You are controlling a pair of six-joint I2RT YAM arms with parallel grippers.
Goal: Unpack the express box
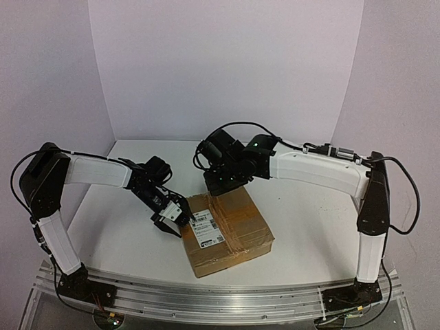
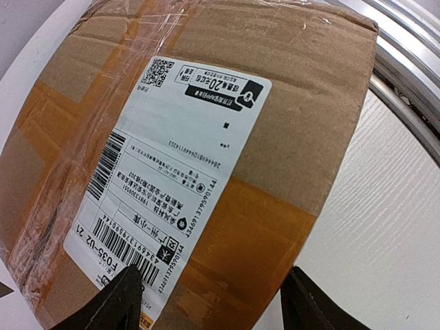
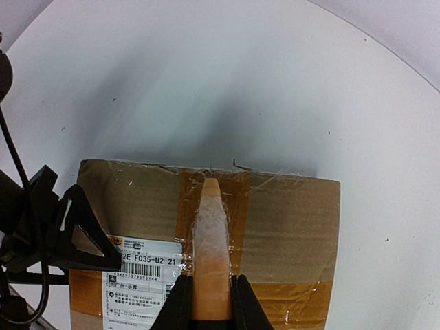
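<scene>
- From above, the box (image 1: 227,230) lies flat on the white counter (image 1: 309,220), front and middle, turned a little askew. Its white label (image 1: 206,231) is on top, towards the left side.
- The left gripper (image 1: 174,221) is down at the box's left edge, close by the label. From up here I can't make out how its jaws stand.
- The right gripper (image 1: 221,184) hangs over the box's far edge.
- In the left wrist view, the box (image 2: 206,103) takes up nearly the whole picture. The label (image 2: 172,172) faces up with its barcodes, and shiny tape (image 2: 261,240) runs across the cardboard.
- The left gripper (image 2: 214,309) is spread wide. One fingertip shows over the label's corner and the other over bare counter (image 2: 392,220) just past the box, so the jaws straddle that edge. Whether either one touches the cardboard, I can't tell.
- A metal rail (image 2: 412,62) runs past the upper right corner.
- In the right wrist view, the right gripper (image 3: 211,292) is clamped on a tan, tapered tool (image 3: 210,234) that sticks out ahead over the box (image 3: 295,220).
- The tool's tip sits on the tape (image 3: 240,199), right at the box's far edge.
- The left gripper (image 3: 72,223) shows black at the left, just beside the label (image 3: 141,275).
</scene>
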